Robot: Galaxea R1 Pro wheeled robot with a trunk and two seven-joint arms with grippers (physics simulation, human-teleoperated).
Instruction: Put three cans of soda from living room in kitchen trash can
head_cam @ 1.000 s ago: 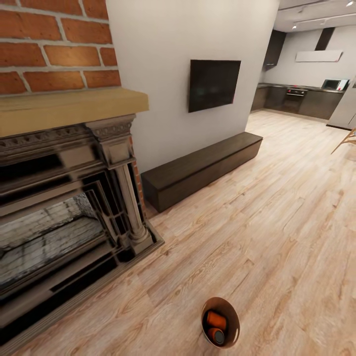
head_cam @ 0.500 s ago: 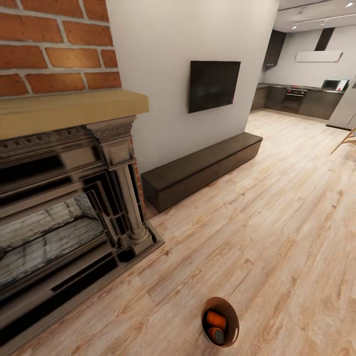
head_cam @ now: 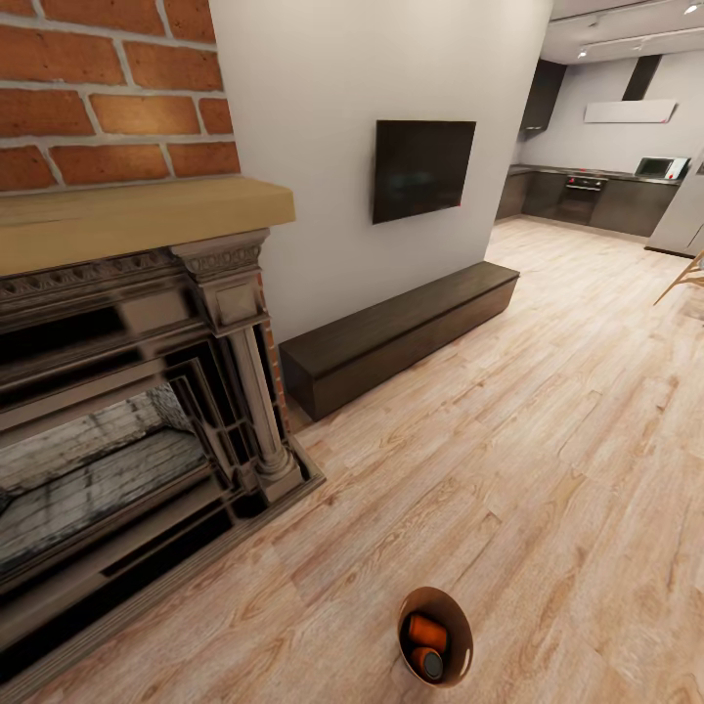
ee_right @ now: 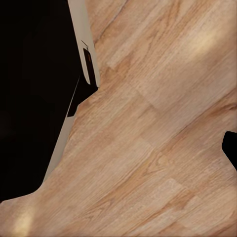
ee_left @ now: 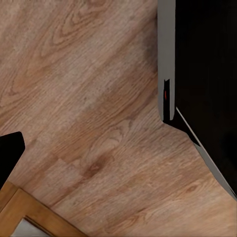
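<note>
- A small round bin (head_cam: 435,636) stands on the wood floor (head_cam: 548,440) near the fireplace (head_cam: 127,391).
- Two orange soda cans (head_cam: 427,645) lie inside it.
- Kitchen (head_cam: 606,186) far behind.
- Whether either claw is open or closed cannot be told.

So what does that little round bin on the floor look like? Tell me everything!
The tash can is a small round bin that stands upright on the light wood floor, its open mouth facing up. Its inside looks brown, like wood, and its outside is hard to see from here. Orange cans of soda with dark tops lie inside; I can make out two. Nothing else touches it.
</note>
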